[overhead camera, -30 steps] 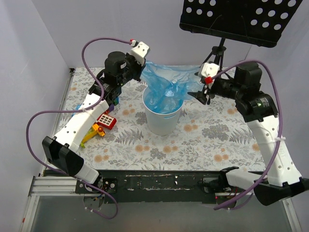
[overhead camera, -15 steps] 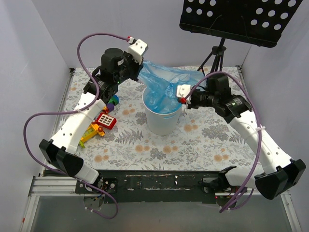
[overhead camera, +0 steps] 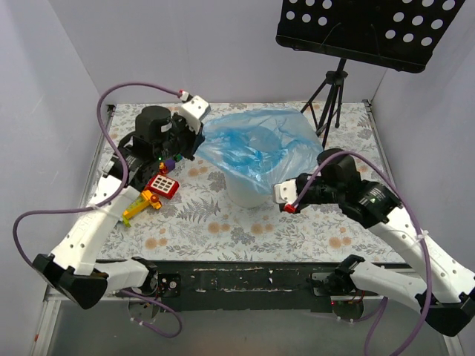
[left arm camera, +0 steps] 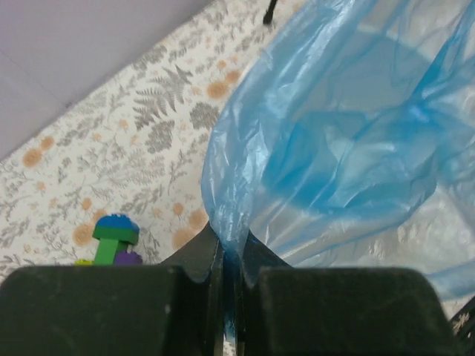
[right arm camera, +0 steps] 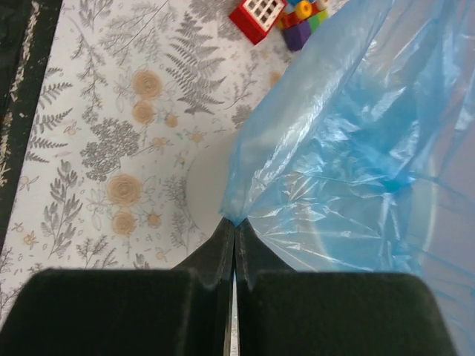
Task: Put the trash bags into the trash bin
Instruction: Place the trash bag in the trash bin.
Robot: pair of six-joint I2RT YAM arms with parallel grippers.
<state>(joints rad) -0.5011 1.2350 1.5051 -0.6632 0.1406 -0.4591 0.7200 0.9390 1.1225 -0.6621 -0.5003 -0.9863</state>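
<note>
The blue trash bag is stretched out wide over the cream-white trash bin, hiding its rim. My left gripper is shut on the bag's left edge, beside the bin. In the left wrist view a fold of the bag runs down between the shut fingers of the left gripper. My right gripper is at the bin's front right, shut on the bag's near edge. In the right wrist view the right gripper pinches a corner of the bag between its shut fingers.
Multicoloured toy blocks lie left of the bin, under my left arm; they also show as blocks and blocks. A black music stand on a tripod rises at the back right. Walls close in three sides.
My right gripper swung from the bin's far right to its front and shut on the bag's edge. The left arm drew the bag left and lower, so it now spreads across the bin.
</note>
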